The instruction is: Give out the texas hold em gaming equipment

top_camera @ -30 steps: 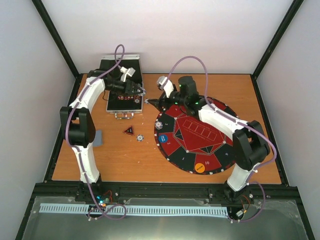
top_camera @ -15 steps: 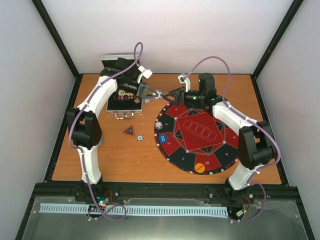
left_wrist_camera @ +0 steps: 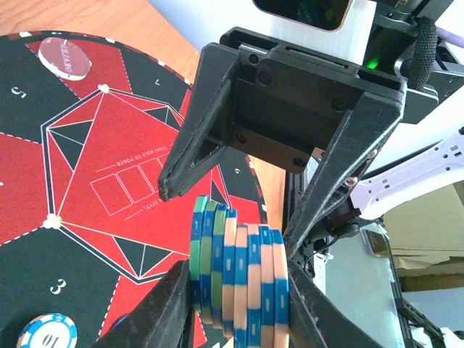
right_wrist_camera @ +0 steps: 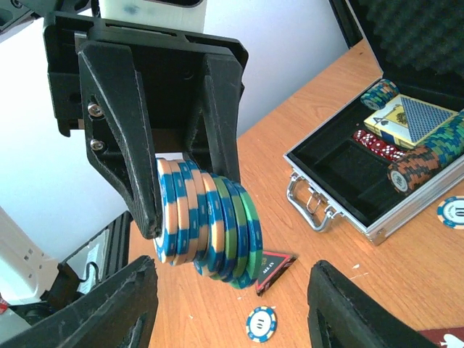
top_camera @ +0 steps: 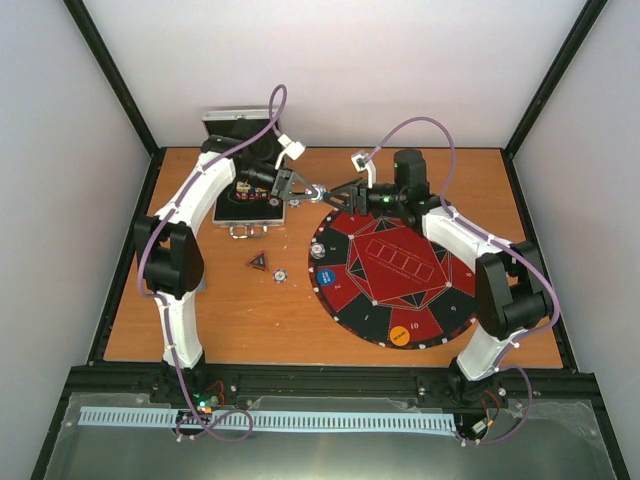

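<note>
Chip stack point(left_wrist_camera: 239, 283) sat clamped in L gripper point(top_camera: 308, 190); R gripper point(top_camera: 335, 191) faced it, spread wide. Rec: R squeezes end faces before L frees.

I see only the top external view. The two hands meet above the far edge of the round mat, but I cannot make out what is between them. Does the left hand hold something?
Observer: Yes. The left hand is shut on a stack of chips, mostly blue-and-peach, with a few green-and-blue at one end.
Operator: Is the right hand shut on them too?
Observer: No. The right hand is open. Its fingers are spread wider than the stack, which sits in the gap between them.
Operator: Is anything left in the case?
Observer: Yes. The open case holds a card deck, red dice and a row of chips.
</note>
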